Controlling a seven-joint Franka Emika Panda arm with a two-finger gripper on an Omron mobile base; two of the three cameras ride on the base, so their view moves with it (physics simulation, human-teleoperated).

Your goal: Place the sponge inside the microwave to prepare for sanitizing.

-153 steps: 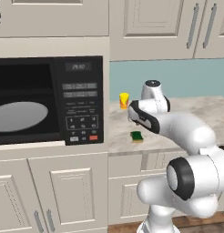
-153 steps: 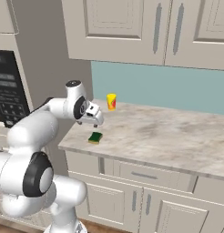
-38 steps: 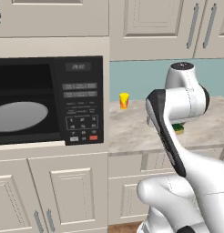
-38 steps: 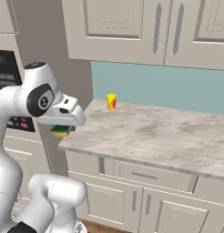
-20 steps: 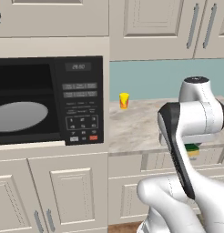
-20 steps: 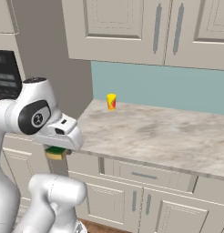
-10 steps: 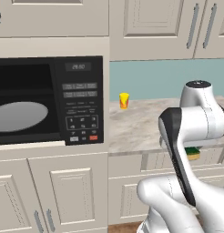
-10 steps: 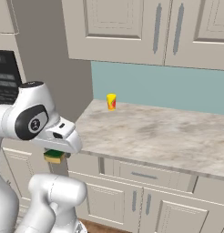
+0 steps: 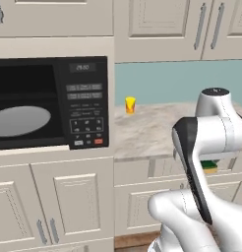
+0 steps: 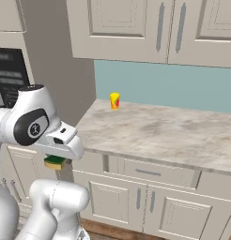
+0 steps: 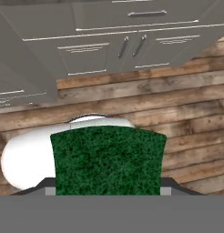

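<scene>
While jaws grip sponge (image 11: 108, 159) off the table (image 10: 173, 131) edge, above wood floor | microwave (image 9: 51, 101) open at 9 o'clock, turntable (image 9: 19, 120) bare | risk: swinging across may clip the oven frame, knocking sponge loose.

We see the sponge (image 11: 108, 160) as a dark, speckled green face in the hand view; from the right base view it (image 10: 55, 162) shows green over a yellow layer. The microwave (image 9: 51, 103) is black, with a grey turntable (image 9: 19, 121), pale grey buttons and one red button (image 9: 98, 141). The small cup (image 9: 130, 105) is yellow-orange. The countertop (image 10: 159, 132) is mottled beige-grey marble, the backsplash (image 10: 183, 86) pale teal, the cabinets (image 9: 157, 24) cream, and the floor (image 11: 191, 104) brown wood planks.
</scene>
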